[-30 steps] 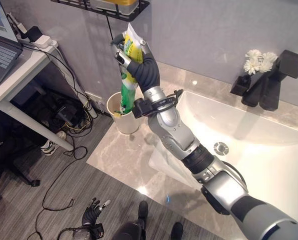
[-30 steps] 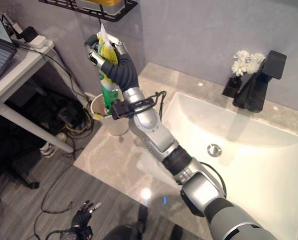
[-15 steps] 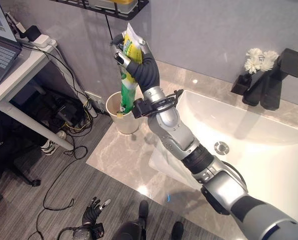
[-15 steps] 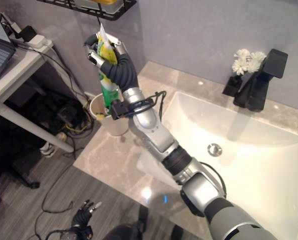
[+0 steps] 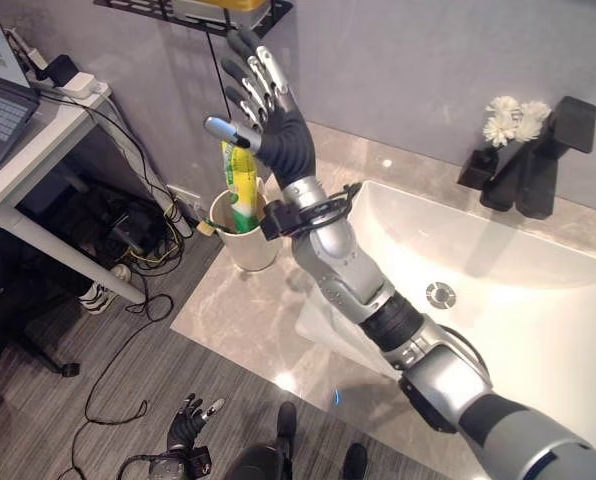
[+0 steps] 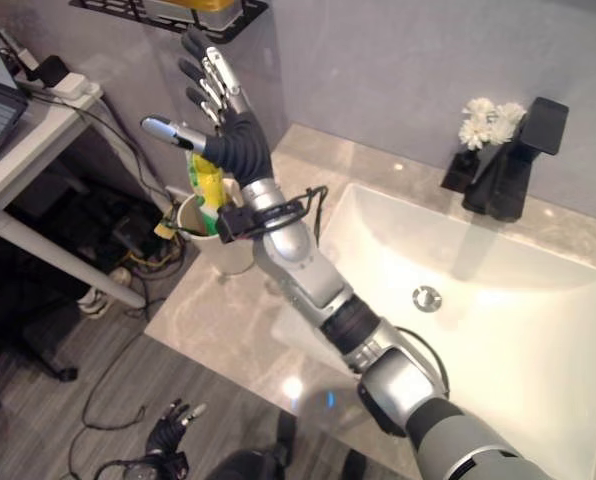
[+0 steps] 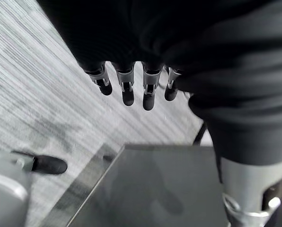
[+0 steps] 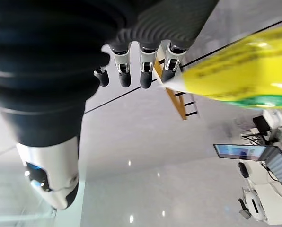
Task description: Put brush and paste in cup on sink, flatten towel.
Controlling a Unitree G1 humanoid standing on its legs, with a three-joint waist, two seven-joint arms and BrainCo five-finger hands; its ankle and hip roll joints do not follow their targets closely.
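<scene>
Spreading wide and holding nothing, the right hand (image 5: 268, 110) hovers over the paste (image 5: 240, 188), which leans in the cup (image 5: 246, 238) just below its fingers. Withdrawing carelessly could snag it. Farther off, no towel is in sight; the left hand (image 7: 131, 87) hangs relaxed.

head eyes look down on one sink (image 5: 538, 300) — wrist views close.

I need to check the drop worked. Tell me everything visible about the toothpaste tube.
The toothpaste tube is a soft yellow and green plastic tube standing nearly upright in the cream cup at the counter's left corner, its top sticking out above the rim. The right hand is spread open just above it, no longer gripping it.
</scene>
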